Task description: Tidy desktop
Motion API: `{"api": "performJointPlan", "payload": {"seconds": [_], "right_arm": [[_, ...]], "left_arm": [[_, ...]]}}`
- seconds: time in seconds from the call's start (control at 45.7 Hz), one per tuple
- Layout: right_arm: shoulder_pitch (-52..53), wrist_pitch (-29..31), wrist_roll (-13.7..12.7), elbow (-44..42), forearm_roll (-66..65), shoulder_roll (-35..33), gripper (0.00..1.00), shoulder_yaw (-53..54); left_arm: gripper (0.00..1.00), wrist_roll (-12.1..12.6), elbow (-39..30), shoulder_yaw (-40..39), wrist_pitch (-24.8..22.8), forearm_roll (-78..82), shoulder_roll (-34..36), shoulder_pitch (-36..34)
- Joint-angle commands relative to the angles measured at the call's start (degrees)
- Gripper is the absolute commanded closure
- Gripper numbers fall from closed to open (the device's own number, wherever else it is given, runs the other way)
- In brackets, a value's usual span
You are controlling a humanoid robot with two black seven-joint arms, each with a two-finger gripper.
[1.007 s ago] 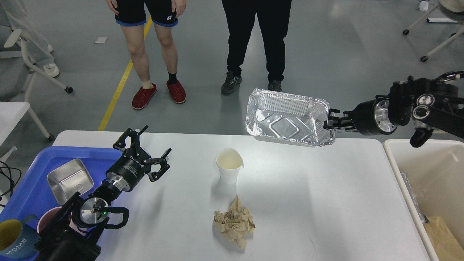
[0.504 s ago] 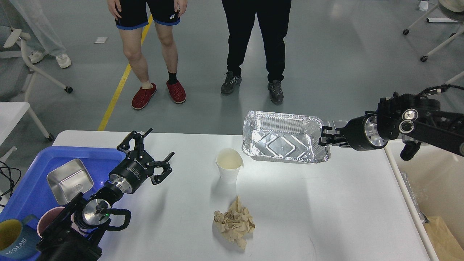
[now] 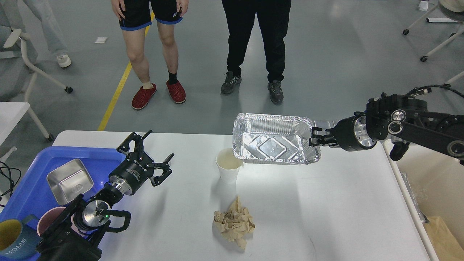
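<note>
Nearest, at the lower left, one blue tray (image 3: 25, 188) holds three vessels: one blue mug (image 3: 11, 239) marked HOME, one pink cup (image 3: 49, 223) and one square metal dish (image 3: 69, 180). One crumpled brown paper ball (image 3: 234, 223) lies near the front middle of the desktop (image 3: 326, 210), the white tabletop that fills most of the view. At the right edge one cream bin (image 3: 402, 181) stands beside it, with some brown paper in its near corner. The left arm reaches up from the lower left corner, its left gripper (image 3: 146, 157) over the tabletop just beside the tray, fingers spread apart and empty. One white paper cup (image 3: 228, 170) stands upright mid-table. The right arm comes in level from the right, and the right gripper (image 3: 316, 137) is clamped on the right rim of one foil tray (image 3: 273, 143), held above the table with its left corner overlapping the cup. Beyond the far edge two people (image 3: 203, 47) stand on the grey floor
</note>
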Motion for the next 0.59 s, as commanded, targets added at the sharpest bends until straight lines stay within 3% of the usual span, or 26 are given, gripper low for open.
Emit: {"api": "performJointPlan", "payload": {"seconds": [0.0,0.197,0.263,0.504,0.569], "right_arm": [[-0.05,0.00,0.00,-0.01,0.00,0.06,1.00,0.04],[0.04,0.00,0.00,-0.01,0.00,0.33,1.00,-0.05],[0.04,-0.09,0.00,-0.01,0.00,0.33,1.00,-0.05],[-0.14,-0.09,0.00,-0.01,0.00,0.15,1.00,0.04],[-0.05,0.00,0.00,-0.01,0.08,-0.11,1.00,0.04]], "left_arm": [[0.03,0.03,0.00,0.00,0.01,0.00,0.01,-0.02],[0.03,-0.06,0.00,0.00,0.36,0.09,0.01,-0.11],[0.03,-0.14,-0.70,0.08,2.90,0.17,0.18,-0.37],[0.03,-0.06,-17.74,4.65,16.18,8.15,5.54,1.03],[0.03,0.82,-21.26,9.21,17.59,12.91,11.15,3.58]]}}
